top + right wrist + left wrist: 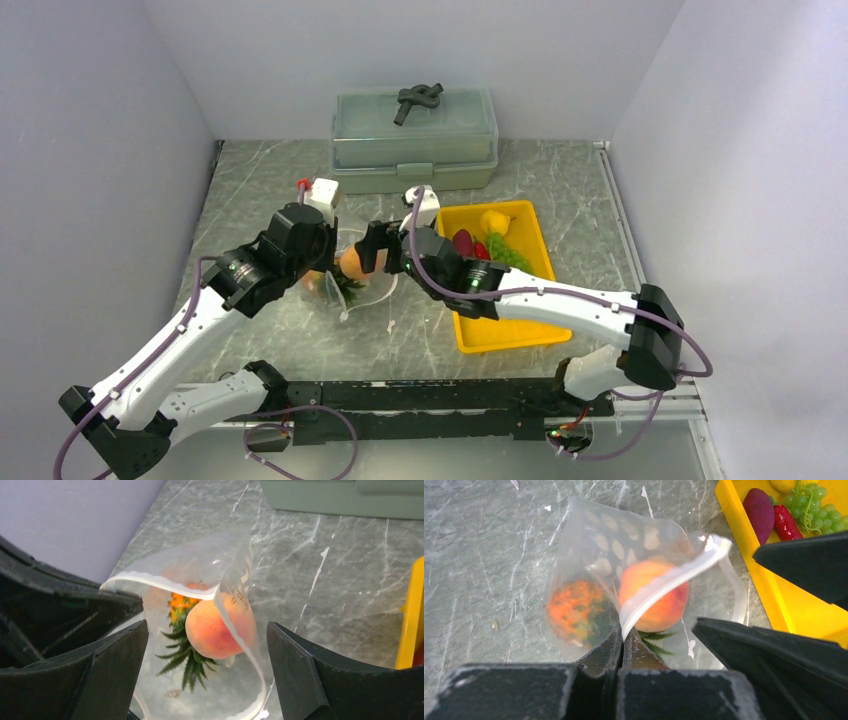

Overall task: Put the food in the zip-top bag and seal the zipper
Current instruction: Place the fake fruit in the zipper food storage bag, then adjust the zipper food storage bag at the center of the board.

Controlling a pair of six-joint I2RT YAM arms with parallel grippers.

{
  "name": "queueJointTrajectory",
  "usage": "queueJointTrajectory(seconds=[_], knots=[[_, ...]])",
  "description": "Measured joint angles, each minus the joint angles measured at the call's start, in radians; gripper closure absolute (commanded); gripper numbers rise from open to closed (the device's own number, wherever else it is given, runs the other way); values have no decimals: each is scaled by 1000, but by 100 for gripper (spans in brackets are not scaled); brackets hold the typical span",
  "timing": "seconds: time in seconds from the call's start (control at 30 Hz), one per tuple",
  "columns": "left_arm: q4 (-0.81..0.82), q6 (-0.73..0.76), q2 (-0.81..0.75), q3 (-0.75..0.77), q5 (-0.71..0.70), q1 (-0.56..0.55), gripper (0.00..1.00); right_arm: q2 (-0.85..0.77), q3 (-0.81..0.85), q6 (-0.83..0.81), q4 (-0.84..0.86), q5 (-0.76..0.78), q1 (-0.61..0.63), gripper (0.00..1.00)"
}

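Note:
The clear zip-top bag point(624, 535) lies on the table with its mouth held open. My left gripper point(623, 636) is shut on the whitish zipper strip point(669, 582) and lifts it. Inside are the orange pineapple point(574, 610) and, at the mouth, the peach point(656, 597). My right gripper point(207, 627) is open just in front of the mouth, with the peach point(215, 630) and green crown point(187, 655) between its fingers, untouched. The eggplant point(759, 507), chili point(785, 522), grapes point(811, 500) and lemon point(493, 221) lie in the yellow tray point(500, 330).
A grey-green lidded box point(415, 140) with a dark knotted object point(418, 98) on top stands at the back. The yellow tray is right of the bag, under my right arm. White walls close in the left, back and right.

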Motion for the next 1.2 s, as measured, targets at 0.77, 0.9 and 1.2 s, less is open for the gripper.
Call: queueJointTrajectory(seconds=[0.77, 0.9, 1.2], knots=[[-3, 0, 6, 0, 1, 2, 100, -92, -203, 351, -184, -98, 30, 25], [-3, 0, 6, 0, 2, 2, 100, -54, -202, 402, -157, -99, 30, 38], [-4, 0, 6, 0, 11, 2, 100, 23, -156, 465, -157, -96, 31, 100]])
